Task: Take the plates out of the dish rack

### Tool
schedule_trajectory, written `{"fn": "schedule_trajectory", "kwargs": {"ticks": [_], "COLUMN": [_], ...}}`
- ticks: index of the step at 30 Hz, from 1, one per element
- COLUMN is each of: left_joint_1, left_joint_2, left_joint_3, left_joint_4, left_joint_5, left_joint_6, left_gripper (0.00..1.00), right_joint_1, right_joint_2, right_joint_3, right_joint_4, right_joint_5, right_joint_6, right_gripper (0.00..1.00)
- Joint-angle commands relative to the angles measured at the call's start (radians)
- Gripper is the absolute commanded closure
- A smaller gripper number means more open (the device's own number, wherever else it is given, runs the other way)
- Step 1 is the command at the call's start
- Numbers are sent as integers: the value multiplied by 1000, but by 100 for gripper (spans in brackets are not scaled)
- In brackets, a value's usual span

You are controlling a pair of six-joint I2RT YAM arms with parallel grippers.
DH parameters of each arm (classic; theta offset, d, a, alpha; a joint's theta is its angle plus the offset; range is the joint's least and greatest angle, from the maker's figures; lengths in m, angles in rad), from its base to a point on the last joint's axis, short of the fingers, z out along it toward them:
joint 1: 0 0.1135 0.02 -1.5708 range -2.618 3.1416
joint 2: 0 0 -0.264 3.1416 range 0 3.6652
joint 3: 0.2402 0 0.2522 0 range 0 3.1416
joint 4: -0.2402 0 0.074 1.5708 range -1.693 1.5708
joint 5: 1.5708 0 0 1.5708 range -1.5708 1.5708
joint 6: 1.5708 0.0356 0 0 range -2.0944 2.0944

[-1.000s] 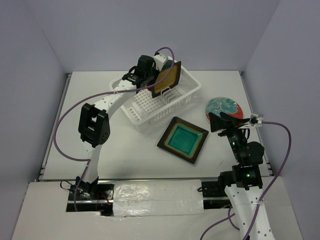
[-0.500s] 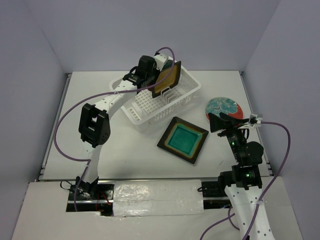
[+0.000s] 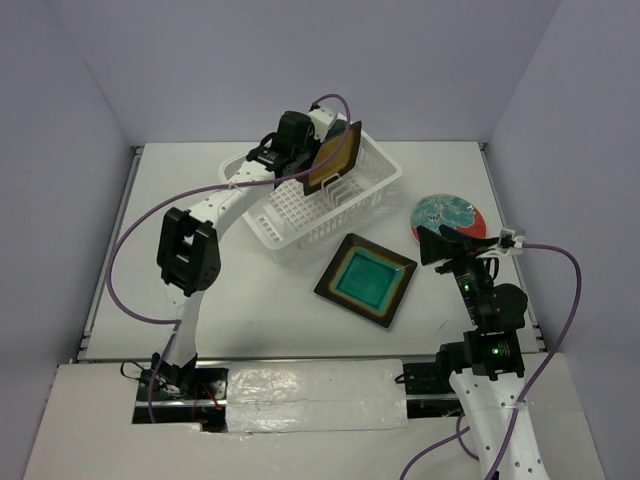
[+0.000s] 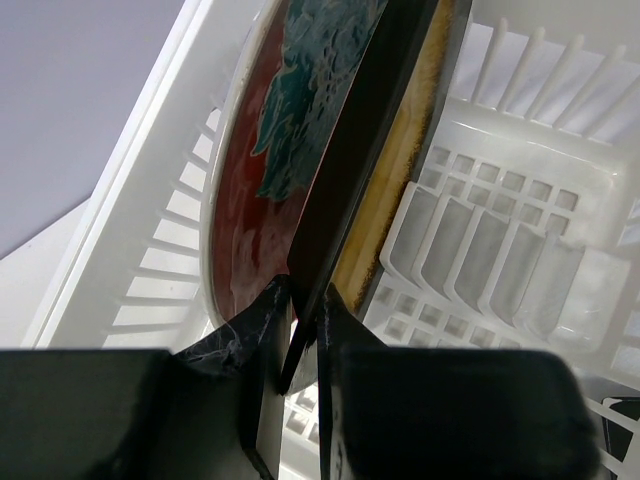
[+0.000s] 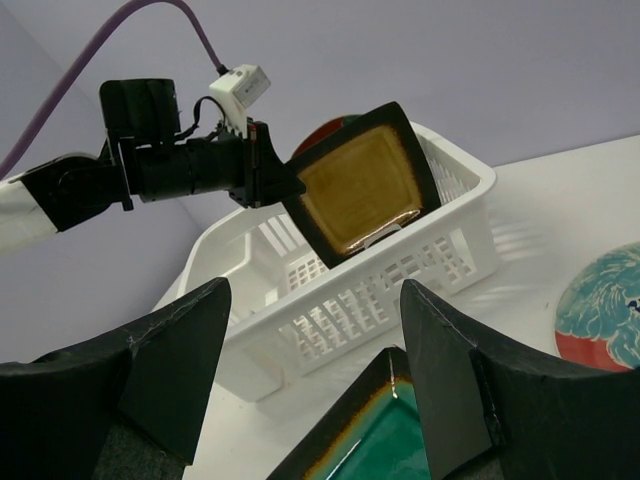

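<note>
The white dish rack [image 3: 300,225] stands at the table's middle back. My left gripper [image 3: 308,160] is shut on the edge of the amber-yellow square plate [image 3: 335,160], which stands upright in the rack; it also shows in the left wrist view [image 4: 390,170] and the right wrist view [image 5: 360,185]. A round red-rimmed plate [image 4: 270,160] stands right behind it in the rack. The teal square plate [image 3: 367,280] lies flat on the table in front of the rack. A second round plate [image 3: 447,216] lies flat at the right. My right gripper [image 3: 432,245] is open and empty, between those two plates.
Purple cables loop from both arms. The table's right edge runs close to the round plate at the right. The rack's slotted dividers [image 4: 500,270] stand to the right of the held plate.
</note>
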Motion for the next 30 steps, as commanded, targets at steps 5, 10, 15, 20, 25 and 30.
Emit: {"fn": "schedule_trajectory", "kwargs": {"ticks": [5,10,15,20,25,30], "left_joint_1": [-4,-4,-4,-4,-7,-13], "left_joint_2": [-124,-147,-186,-222,-276,-331], "left_joint_3": [97,87,46,46,23,17], "left_joint_4": [84,82,107,101,113,105], "left_joint_5": [-32,-1,31,69,71,65], "left_joint_6": [-21,-27,-39,-68,-79,-84], "left_gripper": [100,100,100,100,100,100], "right_joint_1": [1,3,0,1,3,3], "right_joint_2": [15,15,20,15,12,23], "right_joint_3": [23,12,14,14,14,18], "right_joint_4": [33,47,43,39,36,36], "right_joint_5": [0,-4,-7,-7,-7,-10], "right_joint_6": [-11,-7,-8,-10,-10,-10], "right_gripper": [24,24,24,24,24,24]}}
